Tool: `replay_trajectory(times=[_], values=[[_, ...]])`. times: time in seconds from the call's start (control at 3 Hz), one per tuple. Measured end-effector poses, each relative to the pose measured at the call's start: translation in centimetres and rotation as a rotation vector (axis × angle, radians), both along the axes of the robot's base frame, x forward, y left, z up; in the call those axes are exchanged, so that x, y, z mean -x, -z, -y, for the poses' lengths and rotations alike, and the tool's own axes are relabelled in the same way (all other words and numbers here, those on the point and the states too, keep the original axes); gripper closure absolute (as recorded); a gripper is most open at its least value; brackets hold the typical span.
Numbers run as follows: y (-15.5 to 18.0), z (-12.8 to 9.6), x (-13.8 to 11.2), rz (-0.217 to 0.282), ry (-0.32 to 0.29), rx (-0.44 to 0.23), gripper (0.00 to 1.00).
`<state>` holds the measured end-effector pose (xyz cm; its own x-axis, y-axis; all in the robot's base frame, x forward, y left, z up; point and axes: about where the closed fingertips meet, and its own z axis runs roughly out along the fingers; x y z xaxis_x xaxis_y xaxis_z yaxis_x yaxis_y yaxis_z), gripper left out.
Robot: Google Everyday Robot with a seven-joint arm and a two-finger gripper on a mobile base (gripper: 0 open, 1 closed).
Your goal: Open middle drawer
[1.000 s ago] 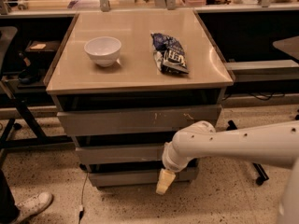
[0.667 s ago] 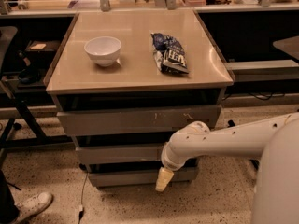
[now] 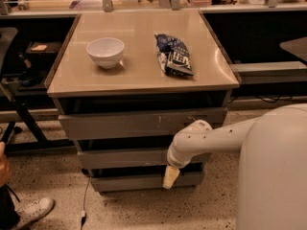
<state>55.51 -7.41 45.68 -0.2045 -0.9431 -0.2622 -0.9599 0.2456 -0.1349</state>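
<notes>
Camera view: the middle drawer is seen under the front edge of the table, between the taller scratched top front and the shorter bottom front. Nothing of its inside is shown; only a dark band is seen above its front. The opening is therefore judged not to have begun, or to be barely begun.

The gripper is held low, beneath the front edge and toward the right front corner of the table. It hangs just below the right part of the middle drawer's front and in front of the bottom front. It is holding nothing, but whether it is wide or narrow cannot be told, and contact with the drawer cannot be confirmed. The arm is stretched in from the right, and part of the middle front is hidden by its wrist. A hold on the front and the whole outward pull are judged to be left.

On the tabletop a white bowl is set toward the left edge and a chip bag toward the right edge.

Compared with the earlier frame, the gripper is found in almost the same place, but slightly lower. The three fronts are unchanged. Far more of the pale arm is now shown at the lower right.
</notes>
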Motion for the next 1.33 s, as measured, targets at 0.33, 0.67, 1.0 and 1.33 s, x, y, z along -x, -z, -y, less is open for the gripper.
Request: replay_trajectory(times=[0.33, 0.67, 1.0, 1.33], values=[[1.7, 0.3, -0.9, -0.016, -0.001, 0.016, 0.00], [3.5, 0.2, -1.5, -0.033, 0.000, 0.029, 0.00], [4.8, 0.2, -2.2, -0.043, 0.001, 0.036, 0.00], [6.1, 0.0, -0.8, -0.088, -0.023, 0.040, 0.00]])
